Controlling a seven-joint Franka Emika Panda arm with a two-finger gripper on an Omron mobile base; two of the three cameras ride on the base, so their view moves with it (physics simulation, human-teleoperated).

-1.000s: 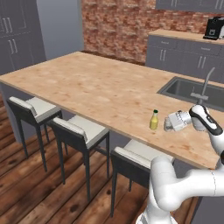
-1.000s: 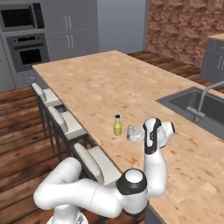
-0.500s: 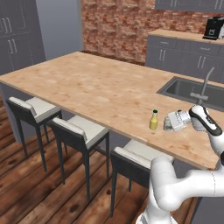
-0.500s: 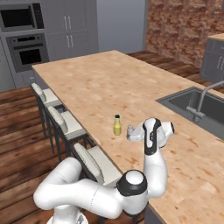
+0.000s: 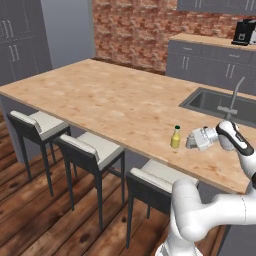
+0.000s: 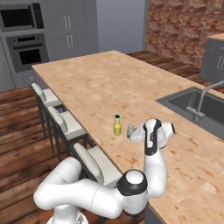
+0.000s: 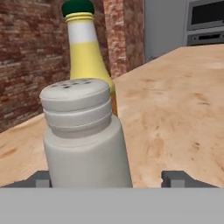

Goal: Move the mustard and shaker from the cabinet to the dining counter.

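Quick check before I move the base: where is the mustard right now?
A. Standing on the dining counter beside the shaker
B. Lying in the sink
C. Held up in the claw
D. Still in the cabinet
A: the mustard stands upright on the dining counter, with the shaker next to it, right in front of the claw.

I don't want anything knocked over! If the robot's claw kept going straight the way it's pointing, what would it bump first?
The shaker: it stands right between the open claw's fingertips. Just behind it is the mustard, which would probably be hit next, though how far apart they stand is hard to judge.
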